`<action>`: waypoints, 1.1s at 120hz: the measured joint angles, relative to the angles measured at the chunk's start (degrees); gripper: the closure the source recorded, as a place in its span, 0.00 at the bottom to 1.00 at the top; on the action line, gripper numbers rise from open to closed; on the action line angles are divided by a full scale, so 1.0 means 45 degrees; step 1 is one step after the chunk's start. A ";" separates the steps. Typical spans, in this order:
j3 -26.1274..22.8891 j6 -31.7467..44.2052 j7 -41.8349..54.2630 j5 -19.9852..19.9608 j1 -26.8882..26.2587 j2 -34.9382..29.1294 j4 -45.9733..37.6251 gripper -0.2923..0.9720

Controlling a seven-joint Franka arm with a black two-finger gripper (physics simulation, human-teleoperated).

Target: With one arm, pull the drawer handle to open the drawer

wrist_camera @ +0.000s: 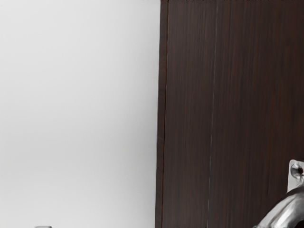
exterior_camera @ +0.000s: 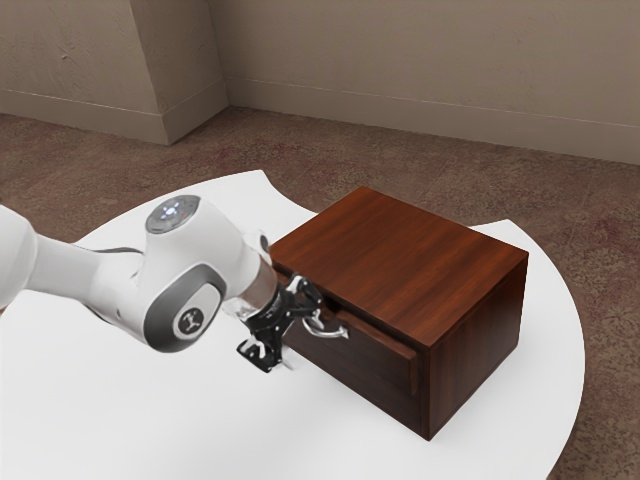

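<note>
A dark wooden cabinet (exterior_camera: pixel 405 262) stands on the white table (exterior_camera: pixel 120 420). Its drawer front (exterior_camera: pixel 365 355) faces the exterior view's lower left and sticks out a little from the cabinet body. A curved silver handle (exterior_camera: pixel 330 327) is mounted on that front. My black gripper (exterior_camera: pixel 313 312) comes in from the exterior view's left, and its fingers are spread open, one at the handle and the other well away from it. In the wrist view the dark drawer front (wrist_camera: pixel 228 114) is close up, with the silver handle (wrist_camera: pixel 284 213) and its mounting plate (wrist_camera: pixel 295 174) just under my hand.
The round white table has bare surface (exterior_camera: pixel 480 450) in front of the cabinet and to the exterior view's left. My white arm (exterior_camera: pixel 150 280) lies low over the table. A brown floor (exterior_camera: pixel 120 150) and beige walls surround it.
</note>
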 joint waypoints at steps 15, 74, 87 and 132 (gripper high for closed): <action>-0.0001 -0.0341 0.0074 0.0029 0.0005 -0.0577 -0.0425 0.37; 0.0173 -0.1662 0.0128 -0.0130 -0.0358 -0.2375 -0.1698 0.41; 0.0160 -0.1866 -0.0023 -0.0075 -0.0768 -0.2861 -0.2014 0.41; 0.0117 -0.3343 -0.0643 -0.0091 -0.0805 -0.4233 -0.2493 0.41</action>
